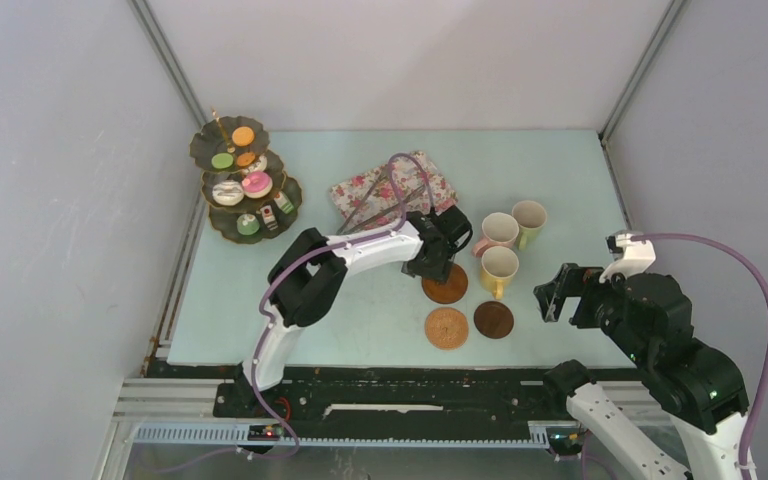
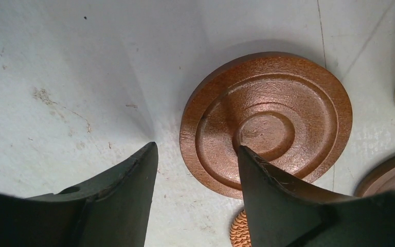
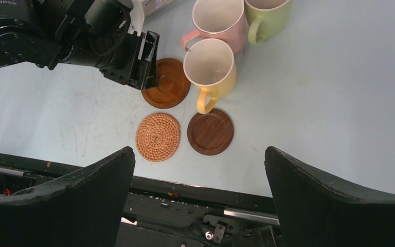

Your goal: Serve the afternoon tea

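Your stand [image 1: 209,222] sits at the table's [image 1: 360,320] far left. It holds cakes [image 1: 256,183] on all three tiers: orange and green macarons on top, pink and white rounds in the middle, and small pieces below. The lowest pieces are too small to name.

The three mugs cluster right of centre, upright, with bare white insides. The pink mug [image 3: 218,20] and green mug [image 3: 265,10] stand side by side at the back. The yellow mug [image 3: 210,67] is just in front of them, with its handle towards you.

The coasters lie flat in front of the mugs. The red-brown coaster [image 2: 266,123] is left of the yellow mug. The woven coaster [image 3: 158,136] and dark coaster [image 3: 210,131] are nearer you, and the yellow mug's handle reaches the dark one's far edge.

Your left gripper [image 2: 196,149] is low over the red-brown coaster with its jaws parted. One finger is over the coaster's centre and the other is over bare table beside its rim. You probably aren't touching it, though the view doesn't settle that.

Your right gripper [image 3: 198,152] hangs spread wide at the near right, well apart from the mugs and holding nothing.

The tray [image 1: 355,190] lies behind your left arm with the tongs [image 1: 390,205] on it.
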